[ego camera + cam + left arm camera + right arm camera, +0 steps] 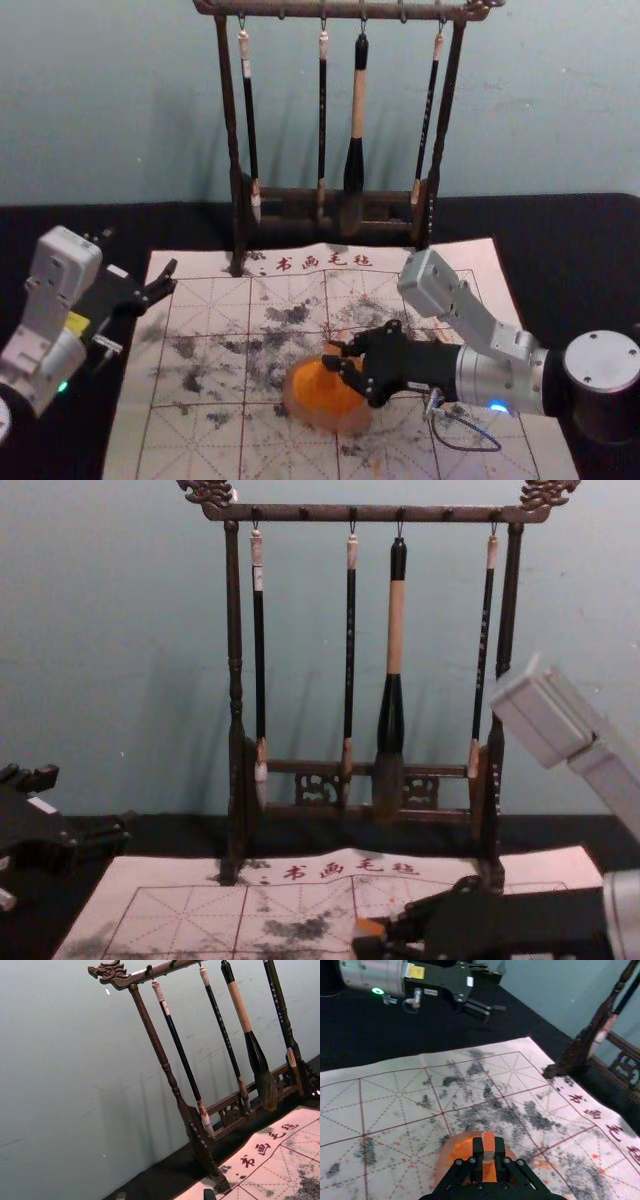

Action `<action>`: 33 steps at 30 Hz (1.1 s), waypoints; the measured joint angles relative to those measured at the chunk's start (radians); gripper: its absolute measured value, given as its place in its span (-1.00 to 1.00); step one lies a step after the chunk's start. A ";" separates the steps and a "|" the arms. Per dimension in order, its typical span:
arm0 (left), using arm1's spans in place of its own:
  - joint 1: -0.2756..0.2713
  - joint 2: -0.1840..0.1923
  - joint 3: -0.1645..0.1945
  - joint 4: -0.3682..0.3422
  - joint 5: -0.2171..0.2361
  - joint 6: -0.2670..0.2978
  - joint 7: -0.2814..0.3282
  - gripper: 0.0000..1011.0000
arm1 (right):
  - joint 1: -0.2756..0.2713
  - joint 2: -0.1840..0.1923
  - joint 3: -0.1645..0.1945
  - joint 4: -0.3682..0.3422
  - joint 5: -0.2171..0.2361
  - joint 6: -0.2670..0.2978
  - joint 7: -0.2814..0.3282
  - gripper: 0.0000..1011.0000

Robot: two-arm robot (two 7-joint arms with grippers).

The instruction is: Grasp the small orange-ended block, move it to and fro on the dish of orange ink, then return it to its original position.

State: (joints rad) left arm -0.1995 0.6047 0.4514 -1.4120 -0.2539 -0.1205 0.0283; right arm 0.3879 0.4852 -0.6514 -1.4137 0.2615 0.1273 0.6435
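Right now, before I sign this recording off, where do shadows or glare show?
Head view: dim shadows on the wall around the rack, and a blue light glowing on the right arm; left wrist view: faint streaks of shadow behind the brushes; right wrist view: a bright green light on the left arm; chest view: soft shadows left of the rack.

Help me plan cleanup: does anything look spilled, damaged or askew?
Yes: the writing mat carries dark smudges across its grid and orange specks outside the dish, like stray ink. The right gripper holds the orange-ended block at the dish; the left gripper hangs open near the mat's far left corner.
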 joint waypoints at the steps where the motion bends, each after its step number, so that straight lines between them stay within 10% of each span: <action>1: 0.000 0.000 0.000 0.000 0.000 0.000 0.000 0.98 | 0.001 0.000 0.003 0.004 0.000 0.001 -0.002 -0.79; 33: 0.000 0.000 0.000 0.000 0.000 0.000 0.000 0.98 | -0.063 0.075 0.029 -0.075 0.049 0.000 0.031 -0.79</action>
State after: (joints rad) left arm -0.1995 0.6047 0.4514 -1.4119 -0.2539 -0.1205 0.0283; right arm 0.3245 0.5601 -0.6225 -1.4890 0.3107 0.1269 0.6748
